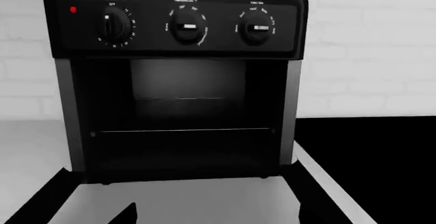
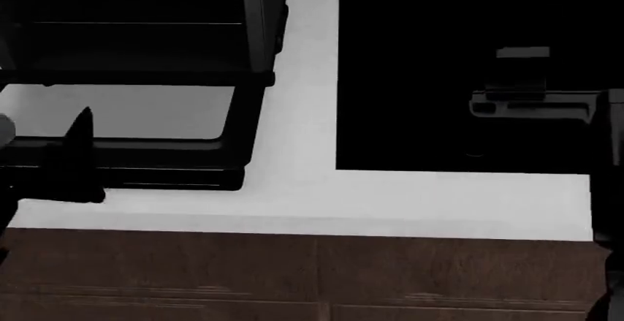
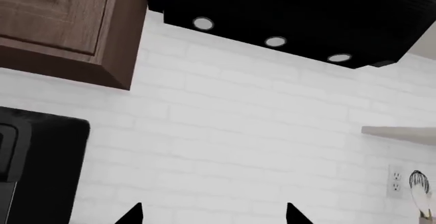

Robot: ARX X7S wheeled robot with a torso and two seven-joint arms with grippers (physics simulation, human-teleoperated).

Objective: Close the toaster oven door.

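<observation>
The toaster oven (image 1: 177, 27) stands on the counter, a black box with three knobs above a dark cavity and a thin wire rack (image 1: 184, 130). The toaster oven door (image 2: 248, 120) lies folded down flat, and the counter shows through its glass window. Its bar handle (image 2: 156, 178) runs along the near edge. My left gripper (image 1: 214, 218) is open just above the door, facing the cavity, with nothing between its fingers. My right gripper (image 3: 212, 215) is open and empty, pointing up at the white brick wall. In the head view it hangs over the cooktop.
A flat black cooktop (image 2: 419, 80) fills the counter to the oven's right. A strip of white counter (image 2: 302, 200) runs along the front, with brown cabinet fronts below. A wooden wall cabinet (image 3: 61, 20) and a black range hood (image 3: 293, 9) hang overhead.
</observation>
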